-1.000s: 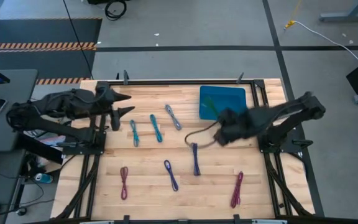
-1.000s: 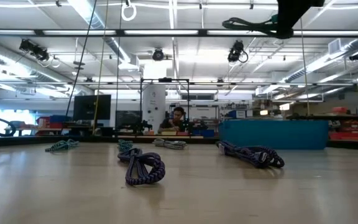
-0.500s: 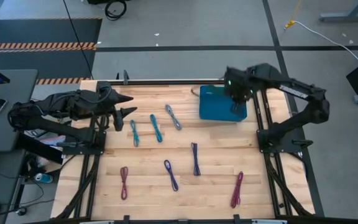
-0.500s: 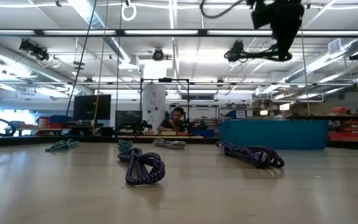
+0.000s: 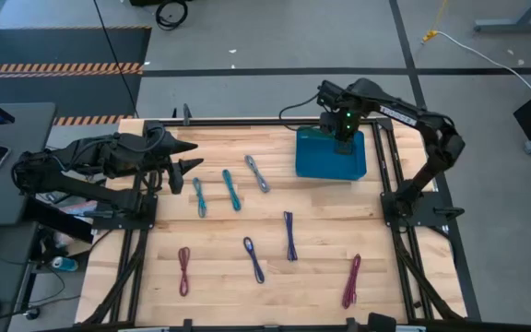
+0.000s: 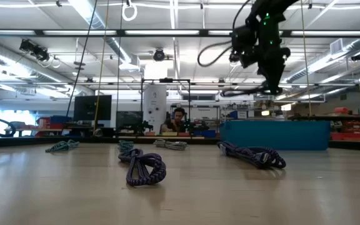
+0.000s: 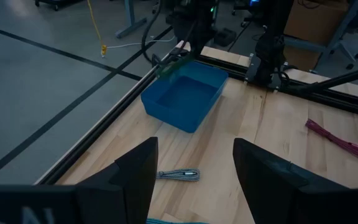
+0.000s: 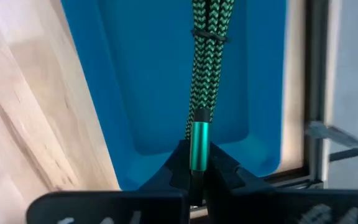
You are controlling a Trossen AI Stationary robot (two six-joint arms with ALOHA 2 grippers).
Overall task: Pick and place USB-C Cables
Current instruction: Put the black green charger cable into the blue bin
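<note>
Right tool (image 8: 194, 169) grips green cable (image 8: 207, 56) above blue bin (image 5: 313, 159).

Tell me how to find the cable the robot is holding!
Find the blue bin at the wooden table's far edge. The right gripper hangs over it, shut on the green cable. It is the only cable up in the air; the rest lie on the table.

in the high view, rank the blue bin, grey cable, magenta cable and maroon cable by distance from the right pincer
1. Blue bin, directly beneath the right pincer.
2. Grey cable, mid-table, far side.
3. Magenta cable, near right.
4. Maroon cable, near left.
</note>
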